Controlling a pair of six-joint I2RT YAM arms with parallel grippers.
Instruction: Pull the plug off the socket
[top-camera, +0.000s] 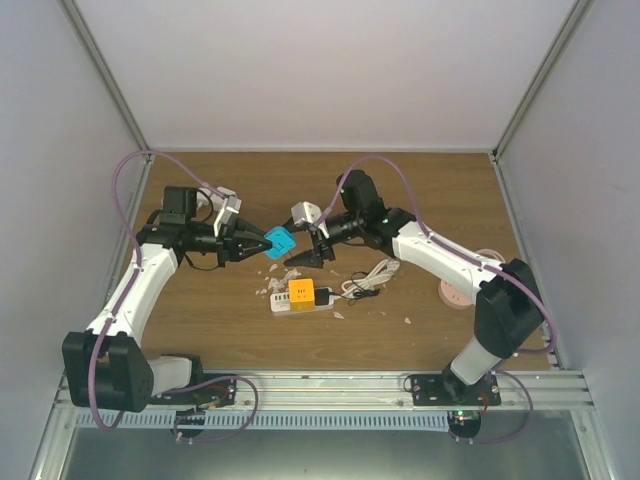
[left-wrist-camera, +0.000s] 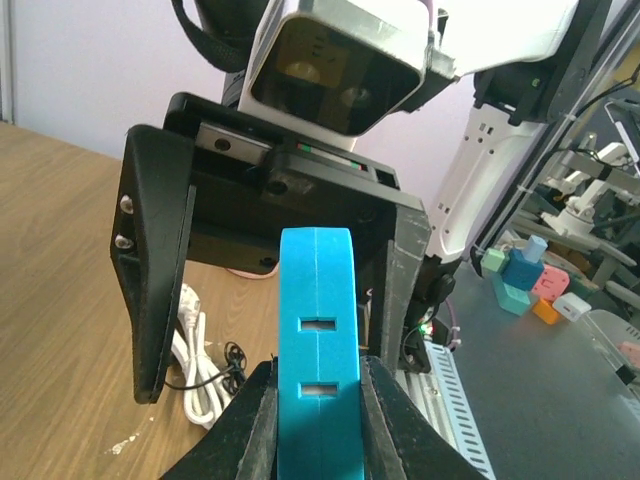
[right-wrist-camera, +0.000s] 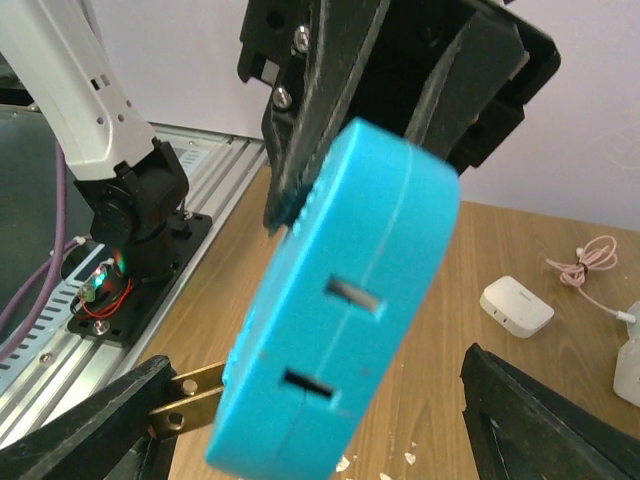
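Note:
My left gripper is shut on a blue plug block and holds it in the air above the table. In the left wrist view the block stands clamped between my fingers, its two slots facing the camera. My right gripper is open right in front of it. In the right wrist view the block fills the gap between the wide-open jaws, and its brass prongs stick out by the left finger. The white power strip lies on the table below.
An orange plug and a black plug sit in the power strip. A coiled white cable lies to its right, a pink round object further right. White scraps lie around the strip. A white adapter lies on the wood.

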